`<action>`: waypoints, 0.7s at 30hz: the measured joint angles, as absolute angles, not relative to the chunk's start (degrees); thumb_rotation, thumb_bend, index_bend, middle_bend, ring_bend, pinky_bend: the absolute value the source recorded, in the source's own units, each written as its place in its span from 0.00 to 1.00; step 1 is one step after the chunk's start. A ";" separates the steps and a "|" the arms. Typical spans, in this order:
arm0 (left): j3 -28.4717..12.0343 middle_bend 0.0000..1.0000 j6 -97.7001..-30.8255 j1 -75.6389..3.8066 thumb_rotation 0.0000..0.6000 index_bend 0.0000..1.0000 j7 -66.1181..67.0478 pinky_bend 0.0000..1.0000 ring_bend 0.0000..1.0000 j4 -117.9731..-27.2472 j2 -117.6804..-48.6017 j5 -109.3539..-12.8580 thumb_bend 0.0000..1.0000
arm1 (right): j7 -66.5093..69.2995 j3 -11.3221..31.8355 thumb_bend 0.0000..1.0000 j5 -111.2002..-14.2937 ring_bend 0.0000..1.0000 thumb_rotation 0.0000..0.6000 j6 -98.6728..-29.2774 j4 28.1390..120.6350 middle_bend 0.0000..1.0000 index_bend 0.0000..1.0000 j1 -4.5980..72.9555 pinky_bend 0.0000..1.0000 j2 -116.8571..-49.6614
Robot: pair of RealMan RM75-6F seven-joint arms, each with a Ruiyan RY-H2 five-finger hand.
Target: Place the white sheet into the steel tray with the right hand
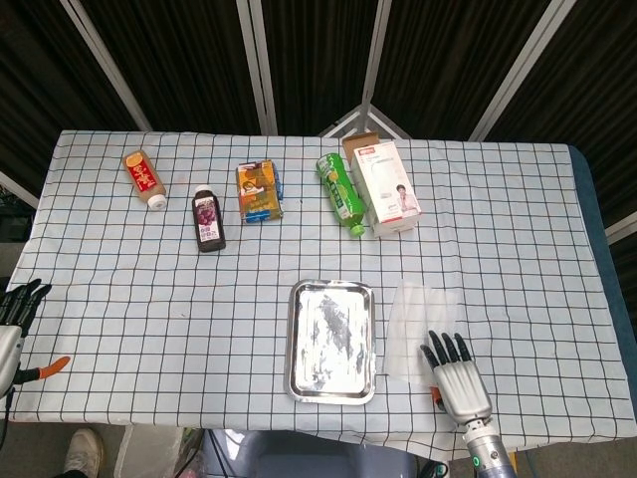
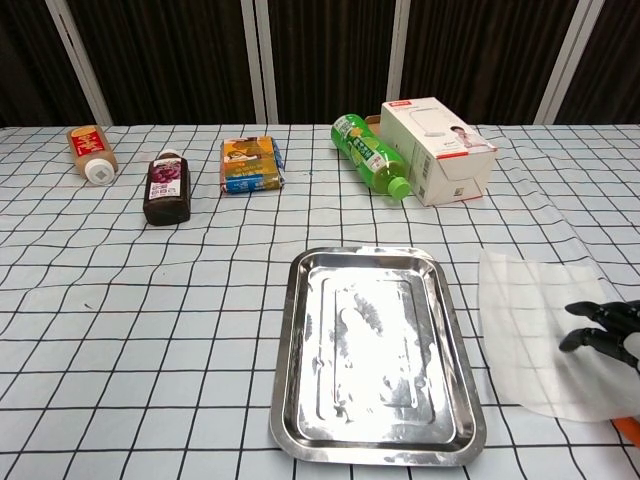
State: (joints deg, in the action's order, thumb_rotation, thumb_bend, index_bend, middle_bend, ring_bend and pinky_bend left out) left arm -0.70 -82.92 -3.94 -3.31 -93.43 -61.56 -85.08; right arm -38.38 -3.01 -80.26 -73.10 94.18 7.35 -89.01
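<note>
The white sheet (image 1: 416, 321) (image 2: 535, 322), thin and see-through, lies flat on the checked tablecloth just right of the steel tray (image 1: 331, 342) (image 2: 376, 352). The tray holds nothing. My right hand (image 1: 456, 376) (image 2: 609, 333) lies palm down at the sheet's near right corner, its fingertips resting on the sheet and its fingers spread. My left hand (image 1: 14, 309) hangs at the table's left edge, fingers apart and holding nothing.
Along the far side lie an orange-labelled bottle (image 1: 143, 178), a dark juice bottle (image 1: 207, 219), a yellow-blue pack (image 1: 259, 190), a green bottle (image 1: 341, 191) and a white carton (image 1: 383, 186). The orange thing at the left hand is its own thumb.
</note>
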 measured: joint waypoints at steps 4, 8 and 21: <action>-0.68 0.00 -82.99 -3.94 1.00 0.00 -3.37 0.00 0.00 -93.39 -61.59 -85.22 0.00 | -33.51 -2.94 0.52 -84.70 0.07 1.00 -75.61 92.11 0.21 0.66 7.40 0.00 -90.04; -0.67 0.00 -83.02 -3.93 1.00 0.00 -3.39 0.00 0.00 -93.35 -61.61 -85.26 0.00 | -28.33 -3.00 0.52 -89.42 0.08 1.00 -78.59 89.66 0.23 0.69 7.50 0.00 -91.03; -0.68 0.00 -82.80 -4.01 1.00 0.00 -3.35 0.00 0.00 -93.26 -61.61 -85.11 0.00 | -18.13 -1.72 0.52 -97.38 0.08 1.00 -85.66 85.78 0.23 0.69 8.46 0.00 -92.54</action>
State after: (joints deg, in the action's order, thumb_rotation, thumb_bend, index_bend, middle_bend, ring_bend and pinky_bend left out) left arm -0.68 -82.80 -4.01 -3.35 -93.26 -61.61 -85.11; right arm -18.13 -1.72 -97.38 -85.66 85.78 8.46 -92.54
